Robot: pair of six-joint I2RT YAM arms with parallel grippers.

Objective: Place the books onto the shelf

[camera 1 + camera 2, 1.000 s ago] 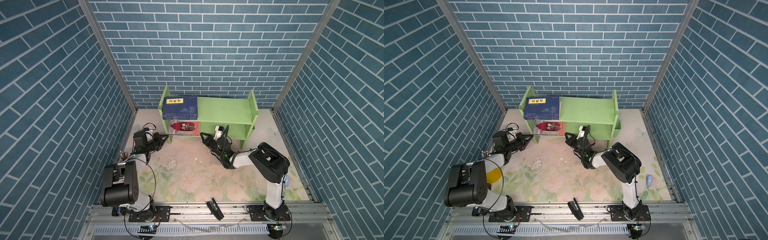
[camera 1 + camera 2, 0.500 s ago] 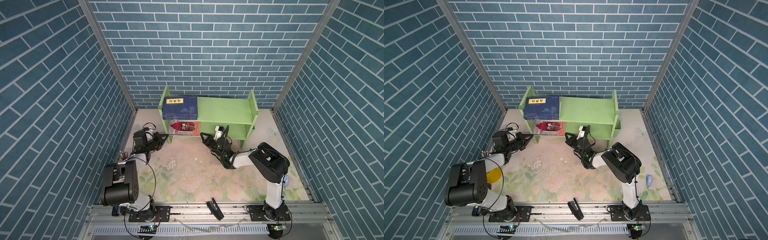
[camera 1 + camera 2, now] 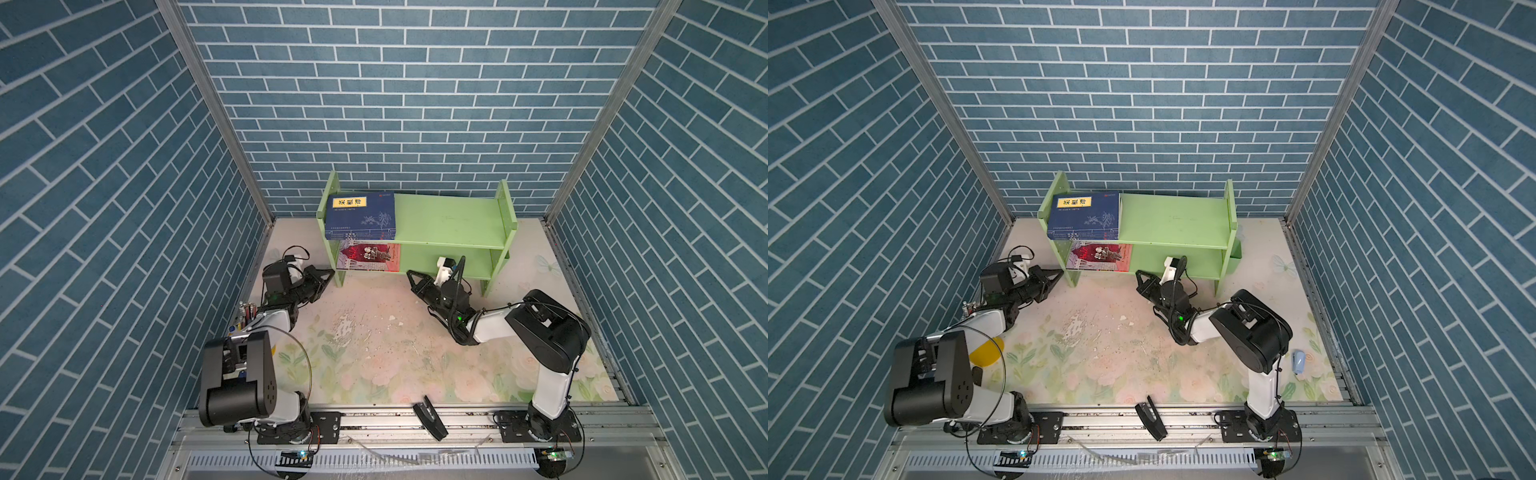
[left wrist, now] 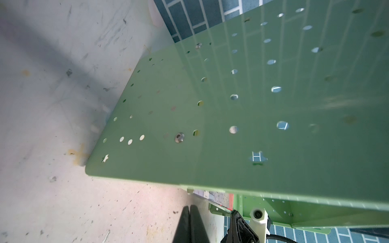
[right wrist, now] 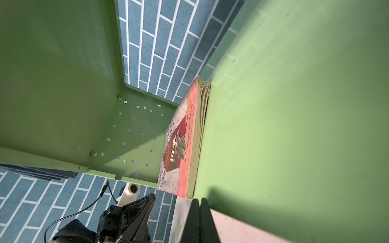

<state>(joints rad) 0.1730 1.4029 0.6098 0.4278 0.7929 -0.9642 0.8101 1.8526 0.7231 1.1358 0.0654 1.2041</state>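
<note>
Books (image 3: 360,216) lie flat at the left end of the shelf (image 3: 449,220), the blue ones on top, the red book (image 3: 370,257) below. Left fingers (image 3: 322,276) and right fingers (image 3: 417,279) are pressed together, holding nothing, close to the shelf's front edge. Putting away looks done. Next they should back off over the open counter (image 3: 374,332).

One light green metal shelf (image 3: 449,216) stands on the bench (image 3: 374,353); it has two tiers and two upright side panels. One stack of dark blue paperback books (image 3: 360,216) with a yellow title label lies on the upper tier: its front edges show more than one book, but the exact number cannot be told. One red-and-grey illustrated paperback (image 3: 369,257) lies on the lower tier. There are two black-and-white robot arms, the left arm (image 3: 237,374) and the right arm (image 3: 548,332). One black wedge-shaped piece (image 3: 430,417), one small pale blue object (image 3: 1298,361) and one yellow disc (image 3: 987,351) also show.
</note>
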